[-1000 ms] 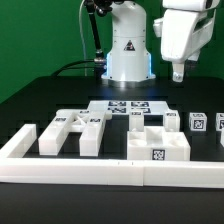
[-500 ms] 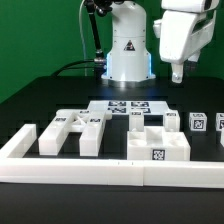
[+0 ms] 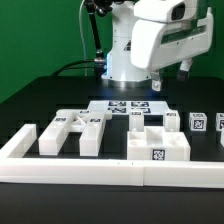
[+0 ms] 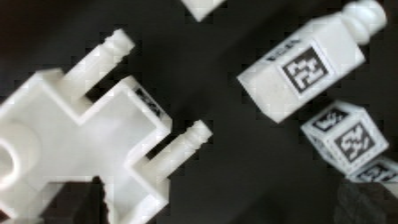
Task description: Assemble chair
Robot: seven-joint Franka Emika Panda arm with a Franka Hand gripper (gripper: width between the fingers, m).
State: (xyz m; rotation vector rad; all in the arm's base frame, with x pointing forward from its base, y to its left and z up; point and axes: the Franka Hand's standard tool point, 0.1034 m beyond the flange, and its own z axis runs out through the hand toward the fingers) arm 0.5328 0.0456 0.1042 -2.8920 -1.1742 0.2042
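Table: black top (image 3: 30, 100), with the long white border rail (image 3: 110, 172) along its near edge and the marker board (image 3: 128, 107) lying flat in front of my base.
My arm: white bulk raised high over the table's far side, nothing of the chair hanging from it.
Chair parts: all loose on the table, none joined that I can see. A slotted panel (image 3: 68, 131) sits toward the exterior view's left, a blocky piece (image 3: 155, 140) in the middle, small tagged cubes (image 3: 197, 122) at the exterior view's right.
My gripper (image 3: 170, 77): fingers spread wide, empty, well above the parts.
Wrist view: a white panel with prongs (image 4: 80, 125) beside a tagged bar (image 4: 302, 65) and a tagged cube (image 4: 347, 135), apart from each other.
Step in hand: as I judge it, approach for a first pickup; assembly not begun.
Next move: I must settle over one part, line my fingers across a graspable edge, descend and close.
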